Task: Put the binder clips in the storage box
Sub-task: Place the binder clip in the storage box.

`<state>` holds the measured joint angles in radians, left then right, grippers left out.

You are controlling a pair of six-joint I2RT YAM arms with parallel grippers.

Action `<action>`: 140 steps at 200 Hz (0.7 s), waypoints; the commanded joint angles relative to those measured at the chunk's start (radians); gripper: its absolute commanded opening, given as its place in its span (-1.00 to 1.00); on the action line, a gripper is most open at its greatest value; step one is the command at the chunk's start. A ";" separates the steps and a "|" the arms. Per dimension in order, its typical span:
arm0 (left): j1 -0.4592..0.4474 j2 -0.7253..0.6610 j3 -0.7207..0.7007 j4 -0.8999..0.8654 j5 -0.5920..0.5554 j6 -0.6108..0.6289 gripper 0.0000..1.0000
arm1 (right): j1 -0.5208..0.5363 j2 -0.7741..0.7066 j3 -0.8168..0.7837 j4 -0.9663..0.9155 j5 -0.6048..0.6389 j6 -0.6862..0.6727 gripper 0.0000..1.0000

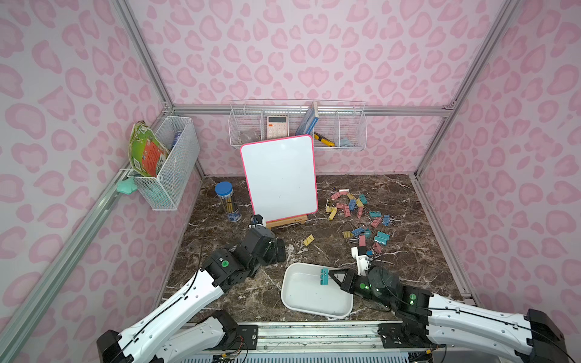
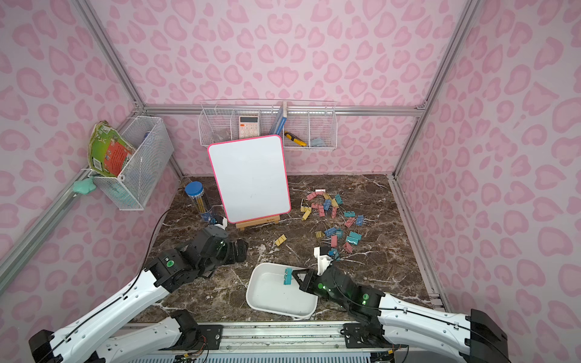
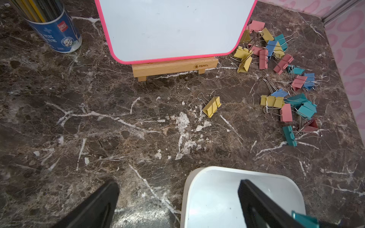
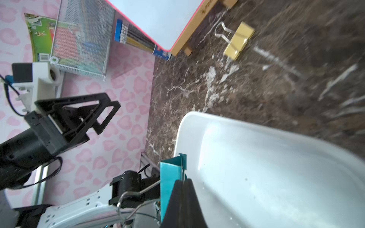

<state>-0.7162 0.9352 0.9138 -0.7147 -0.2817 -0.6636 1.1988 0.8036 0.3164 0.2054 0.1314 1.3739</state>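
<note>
Right gripper (image 1: 330, 276) is pinched closed on one teal binder clip (image 1: 324, 276). It holds the clip over the storage box (image 1: 309, 298), just inside the rim near the box's far right corner. The clip is clear of the box floor.

Left gripper (image 1: 279, 250) hangs with its jaws spread wide and empty, to the left of the box and a little beyond it.

Pink, yellow, teal and blue binder clips (image 1: 361, 217) lie scattered on the dark marble table (image 1: 226, 283), beyond the box's far right side. One yellow clip (image 1: 308, 239) lies alone just beyond the box's far rim. A pink-edged whiteboard (image 1: 279, 177) on a wooden easel (image 1: 286, 221) stands farther beyond the box.
</note>
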 commanded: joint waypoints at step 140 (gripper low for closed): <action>0.008 -0.026 -0.024 0.114 0.032 0.059 0.98 | -0.067 0.809 0.287 0.320 -0.188 0.161 -1.00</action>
<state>-0.7097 0.9028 0.8845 -0.6113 -0.2615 -0.6212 1.1366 1.5734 0.5941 0.4076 0.0151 1.4960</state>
